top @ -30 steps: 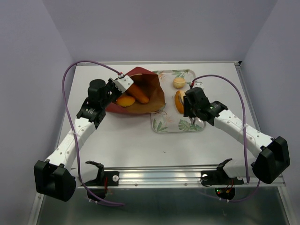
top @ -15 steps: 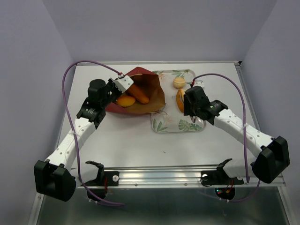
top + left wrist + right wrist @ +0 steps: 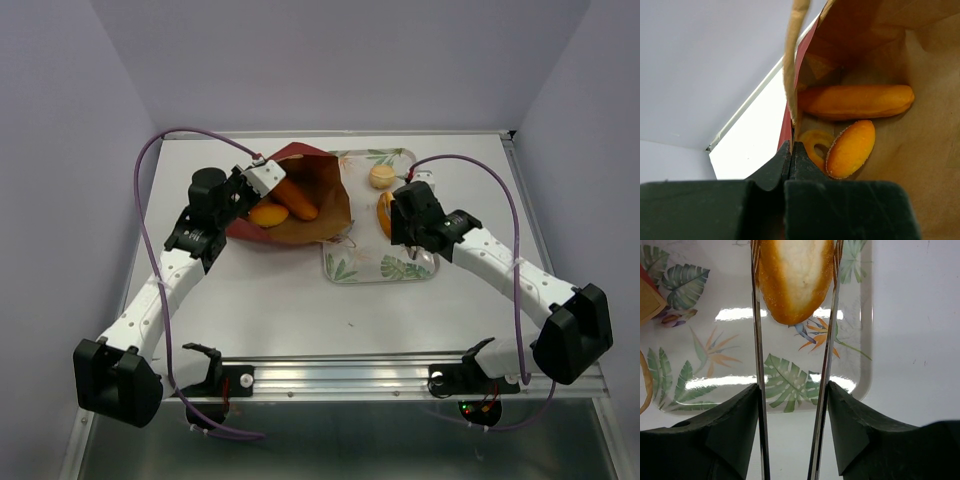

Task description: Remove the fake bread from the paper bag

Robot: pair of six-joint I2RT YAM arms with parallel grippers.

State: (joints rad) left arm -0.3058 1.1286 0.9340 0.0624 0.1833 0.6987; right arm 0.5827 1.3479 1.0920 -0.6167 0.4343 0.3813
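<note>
Right wrist view, item one: the right gripper [image 3: 795,260]. Its jaws stand partway apart, one thin blade on each side of a short loaf [image 3: 797,282]. The blades sit right at the loaf's edges, so you cannot tell whether they still press it. The loaf is still up above the leaf-printed tray [image 3: 867,365], which suggests it is being set down.

Item two: a round bun [image 3: 381,177], on the far end of the same tray, apart from the loaf.

Item three: the left gripper [image 3: 791,155]. Its jaws are fully closed, pinching the rim of the paper bag [image 3: 920,140] and holding its mouth open.

Item four, contents of the bag:
- one long loaf [image 3: 855,101], lying across the back;
- one oval bun [image 3: 851,149], in front of it;
- one ring [image 3: 812,142], tucked beside the oval bun.

Tally: two pieces are out and three are still inside, so you are under halfway.

Change against the frames from a second ago:
- The right wrist has edged slightly toward the far side of the tray, and the whole arm has swung a little with it.
- The loaf has stayed over the same part of the tray.
- The left arm, the bag and the pieces inside it have not moved.

Once the loaf is free, your next reach is into the bag mouth, and the oval bun looks the easiest to reach.
</note>
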